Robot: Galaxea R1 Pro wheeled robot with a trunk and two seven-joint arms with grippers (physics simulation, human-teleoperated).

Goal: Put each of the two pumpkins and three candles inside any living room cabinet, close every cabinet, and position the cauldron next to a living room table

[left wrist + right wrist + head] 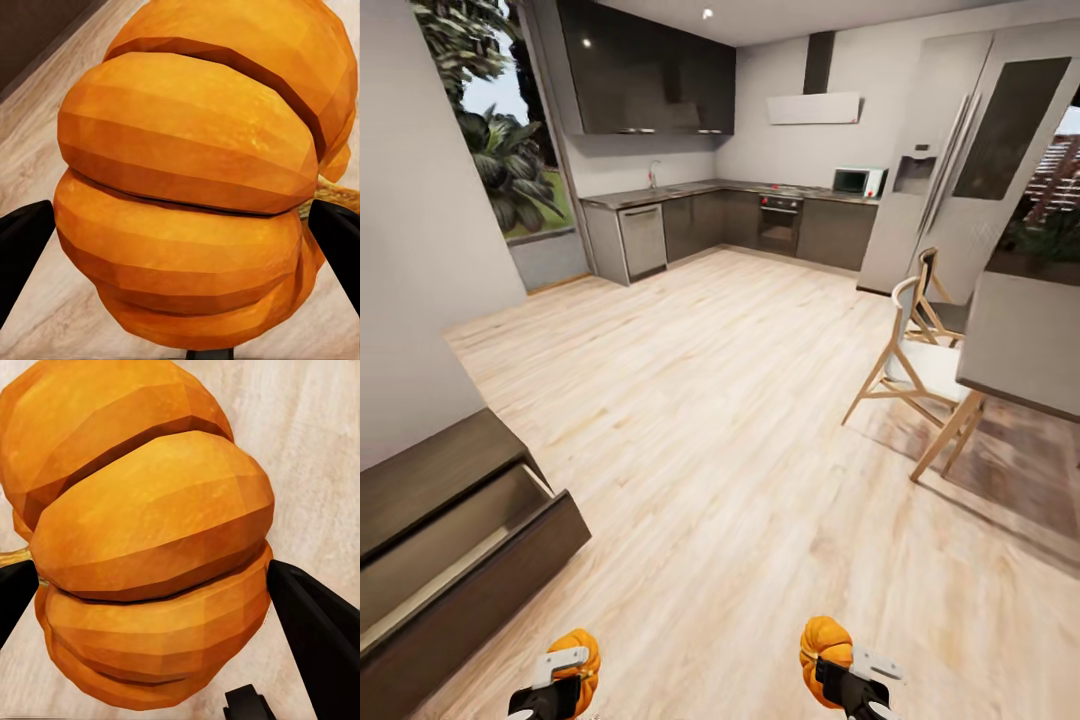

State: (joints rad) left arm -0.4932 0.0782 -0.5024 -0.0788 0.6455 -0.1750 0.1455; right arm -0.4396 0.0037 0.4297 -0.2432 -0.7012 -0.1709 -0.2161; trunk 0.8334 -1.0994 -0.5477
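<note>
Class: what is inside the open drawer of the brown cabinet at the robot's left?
The drawer of the cabinet stands pulled out; the inner wall and floor strip that show look bare. Its front panel hides the nearer part, so that part cannot be judged.

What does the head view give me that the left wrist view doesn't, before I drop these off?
Head view only: the cabinet at the robot's left with its drawer pulled open, the second pumpkin in the right gripper, the kitchen, the dining table and chairs.

Left wrist view only: a close look at the fingers pressing both sides of the left pumpkin.

Both: that pumpkin in the left gripper, above wood floor.
</note>
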